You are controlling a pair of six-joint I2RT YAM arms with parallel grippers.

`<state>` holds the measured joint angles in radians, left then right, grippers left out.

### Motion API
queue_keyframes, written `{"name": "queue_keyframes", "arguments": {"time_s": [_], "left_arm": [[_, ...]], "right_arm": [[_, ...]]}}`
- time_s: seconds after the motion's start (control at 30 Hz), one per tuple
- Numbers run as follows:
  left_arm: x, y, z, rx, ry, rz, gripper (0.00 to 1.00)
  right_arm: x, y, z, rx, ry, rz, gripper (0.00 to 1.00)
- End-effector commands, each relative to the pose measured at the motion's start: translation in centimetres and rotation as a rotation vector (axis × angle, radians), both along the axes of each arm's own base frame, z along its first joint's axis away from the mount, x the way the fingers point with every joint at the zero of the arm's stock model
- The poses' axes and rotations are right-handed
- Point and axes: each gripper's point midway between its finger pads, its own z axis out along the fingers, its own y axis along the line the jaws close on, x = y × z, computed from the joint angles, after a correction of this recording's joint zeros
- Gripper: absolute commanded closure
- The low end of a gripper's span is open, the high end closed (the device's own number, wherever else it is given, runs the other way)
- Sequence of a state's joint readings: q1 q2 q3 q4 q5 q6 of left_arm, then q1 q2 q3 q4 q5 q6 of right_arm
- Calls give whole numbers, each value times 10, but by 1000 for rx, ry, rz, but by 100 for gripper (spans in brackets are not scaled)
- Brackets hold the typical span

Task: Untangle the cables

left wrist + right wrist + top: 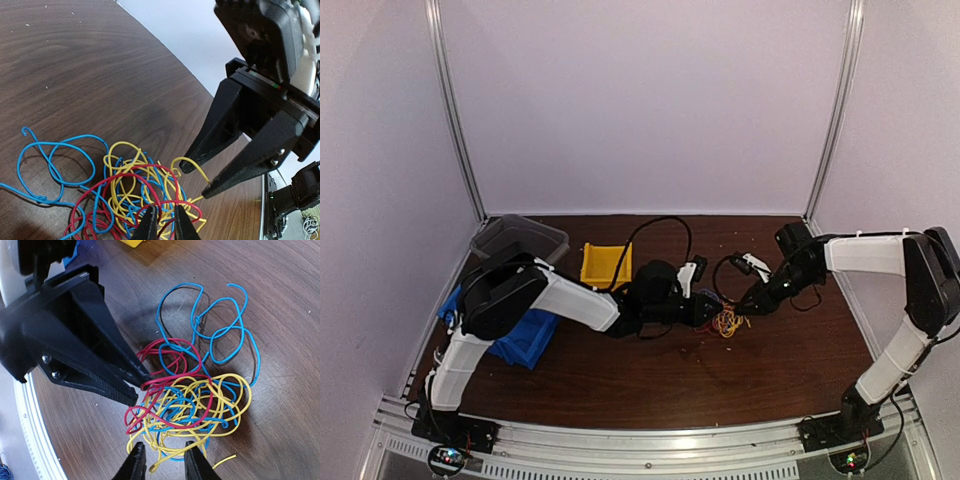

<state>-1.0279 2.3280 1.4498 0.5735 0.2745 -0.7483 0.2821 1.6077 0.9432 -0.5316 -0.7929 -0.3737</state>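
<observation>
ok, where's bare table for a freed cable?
Free: dark wood tabletop between the red, blue and yellow cable tangle and near rail, plus front right. Crowded: centre, left gripper and right gripper at tangle; back left, yellow bin, grey bin, blue bin.

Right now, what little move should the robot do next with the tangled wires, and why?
Probably close the left end effector fully: a red cable loop sits between its narrow jaws, seemingly not yet pinched, so pulling now might slip.

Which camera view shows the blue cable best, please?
The right wrist view: the blue cable lies there with its open loops fully visible beside the bundle. The left wrist view cuts the cable at the frame edge. The top view shows only a tiny coloured bundle.
</observation>
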Motion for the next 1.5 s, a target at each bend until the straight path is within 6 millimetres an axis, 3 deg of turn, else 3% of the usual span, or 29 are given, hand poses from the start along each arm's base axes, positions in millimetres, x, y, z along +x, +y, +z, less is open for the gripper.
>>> {"name": "queue_keyframes", "arguments": {"time_s": [0.0,0.2,0.37,0.57,0.87,0.93,1.03,1.13,1.27,1.33,1.47], "left_arm": [[-4,-9,4,-39,-6,-27,87],[-6,-7,0,-36,0,-31,97],[-8,-5,-5,-33,15,-30,100],[-11,2,-17,-5,23,-27,100],[-12,9,-35,33,35,-10,100],[-12,11,-35,30,34,-8,100],[-18,20,-2,-62,-16,-9,100],[-28,38,50,-198,-116,-9,99],[-45,47,100,-275,-241,-62,60],[-43,47,105,-258,-287,-45,47],[-33,34,98,-192,-342,-36,38]], "right_arm": [[10,0,2,-18,-17,-23,76],[11,-4,7,-34,-36,-35,98],[7,-2,25,-20,-68,-1,100],[5,3,97,39,-198,55,100],[-15,12,229,191,-404,108,100],[-16,12,246,213,-444,92,100],[-13,11,241,209,-451,74,100],[-8,9,209,184,-409,53,100],[-8,11,166,173,-327,59,100],[-9,14,159,187,-303,72,100],[-14,18,165,215,-290,106,100]]}}
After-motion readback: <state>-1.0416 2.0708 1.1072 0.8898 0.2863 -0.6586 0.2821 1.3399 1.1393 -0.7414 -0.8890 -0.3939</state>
